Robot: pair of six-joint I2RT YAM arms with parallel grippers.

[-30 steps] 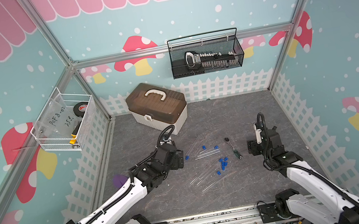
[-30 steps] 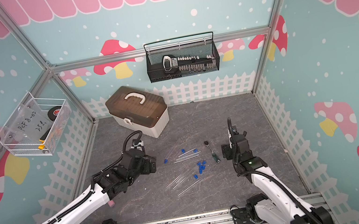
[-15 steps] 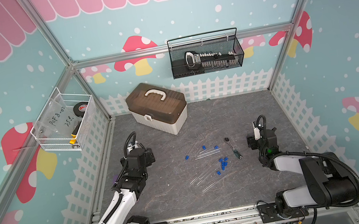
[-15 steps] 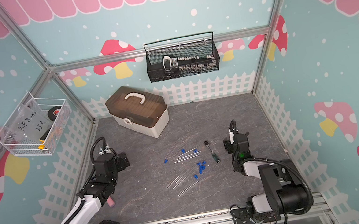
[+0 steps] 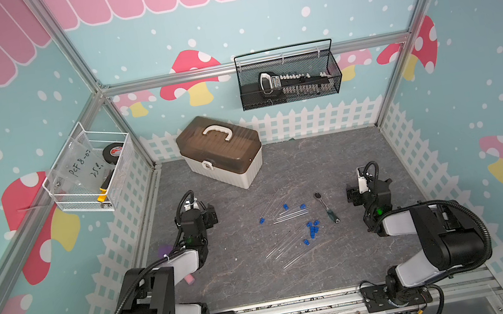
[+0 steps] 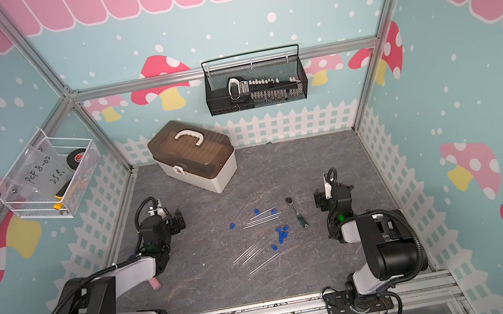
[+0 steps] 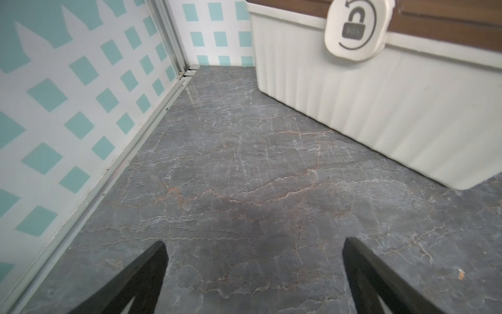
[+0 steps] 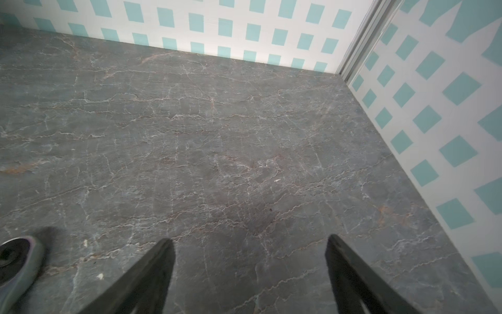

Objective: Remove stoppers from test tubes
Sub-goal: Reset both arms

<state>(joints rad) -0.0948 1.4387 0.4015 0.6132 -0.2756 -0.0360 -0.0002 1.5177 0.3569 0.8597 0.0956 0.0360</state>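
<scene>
The left gripper [image 7: 254, 243] is wide open and holds nothing; it sits low over the bare table [image 7: 244, 163], near the box [image 7: 353, 95]; the right gripper [image 8: 249, 239] is wide open and empty too, with the head of the wrench [image 8: 16, 258] just beside it. The tubes [image 5: 289, 217] lie flat in the middle, between the two arms; some lie straight across from arm to arm, and some lie slanted, nearer the front. The blue stoppers [image 5: 313, 228] sit among them, many in a little heap; I cannot tell if any is plugged in, they are too small. Both grippers point to the back wall, so the tubes are off to the side of each; the heap is nearer the right one, I think, with the wrench in between; that arm must turn inward to reach.
</scene>
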